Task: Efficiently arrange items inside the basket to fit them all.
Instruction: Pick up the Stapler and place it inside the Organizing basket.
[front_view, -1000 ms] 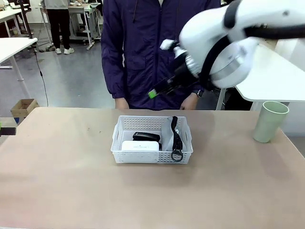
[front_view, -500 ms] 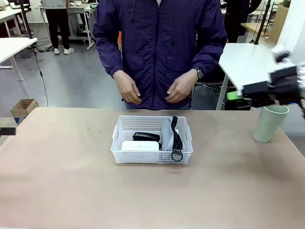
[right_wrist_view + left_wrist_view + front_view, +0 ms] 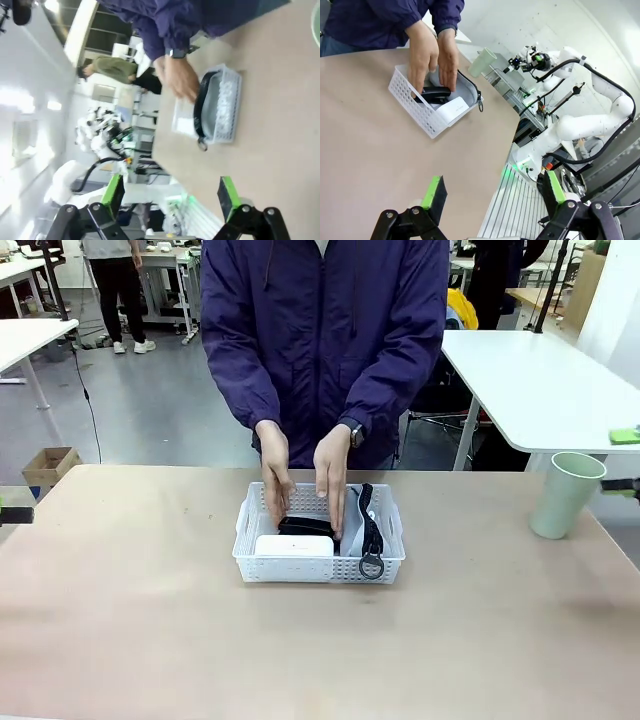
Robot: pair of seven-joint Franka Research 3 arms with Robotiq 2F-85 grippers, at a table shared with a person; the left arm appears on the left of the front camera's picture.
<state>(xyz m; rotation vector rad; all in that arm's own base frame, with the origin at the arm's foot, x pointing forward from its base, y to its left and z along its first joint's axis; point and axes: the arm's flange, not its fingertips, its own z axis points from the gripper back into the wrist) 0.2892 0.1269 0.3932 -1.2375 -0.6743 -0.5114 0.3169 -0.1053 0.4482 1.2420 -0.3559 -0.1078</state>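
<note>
Basket: white plastic basket (image 3: 318, 568), rectangular, walls pierced in a lattice, sitting mid-way across the tan table (image 3: 140, 620) with its long side running from the robot's left to its right.
Near wall: smooth white box (image 3: 293, 545) with rounded corners, lying flat, lengthwise along the basket.
Behind it: black stapler (image 3: 304, 527), also lengthwise, between the box and the far wall.
Right end: soft grey pouch (image 3: 351, 523) up on its edge, running near to far; black strap (image 3: 372, 527) draped over it, metal ring (image 3: 371, 566) hanging at the near wall.
Person: both hands down in the basket, one hand (image 3: 331, 475) beside the pouch, the other hand (image 3: 275, 472) at the stapler's left end, fingers pointing down.
Cup: pale green cup (image 3: 566, 494), smooth and tapered, upright on the table, well apart at the robot's right, outside the basket.
Left gripper (image 3: 494, 190): jaws spread wide, nothing between them, high above the table.
Right gripper (image 3: 171, 191): jaws wide too, empty, well clear of the basket.
</note>
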